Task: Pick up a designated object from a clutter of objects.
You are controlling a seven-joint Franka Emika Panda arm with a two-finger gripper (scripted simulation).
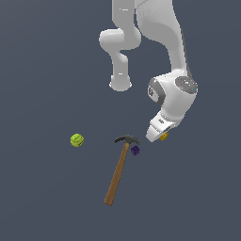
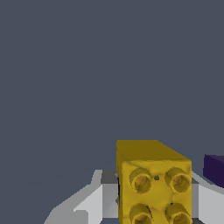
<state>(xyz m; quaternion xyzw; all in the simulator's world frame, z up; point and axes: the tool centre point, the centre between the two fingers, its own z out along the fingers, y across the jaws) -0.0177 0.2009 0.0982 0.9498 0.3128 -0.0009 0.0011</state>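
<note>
Yellow-orange block (image 2: 154, 183) sits between the claw's (image 1: 160, 136) fingers (image 2: 94, 203), apparently gripped.

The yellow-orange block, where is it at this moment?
In the exterior view the yellow-orange block sits at the gripper, toward that view's right of the hammer head and the purple block. The wrist view shows it between the fingers.

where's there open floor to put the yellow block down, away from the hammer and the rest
Bare floor fills the exterior view's left beyond the yellow-green ball, and the lower right past the hammer handle. It is crowded by the hammer head, where the purple block sits, with the gripper and yellow block close by.
</note>
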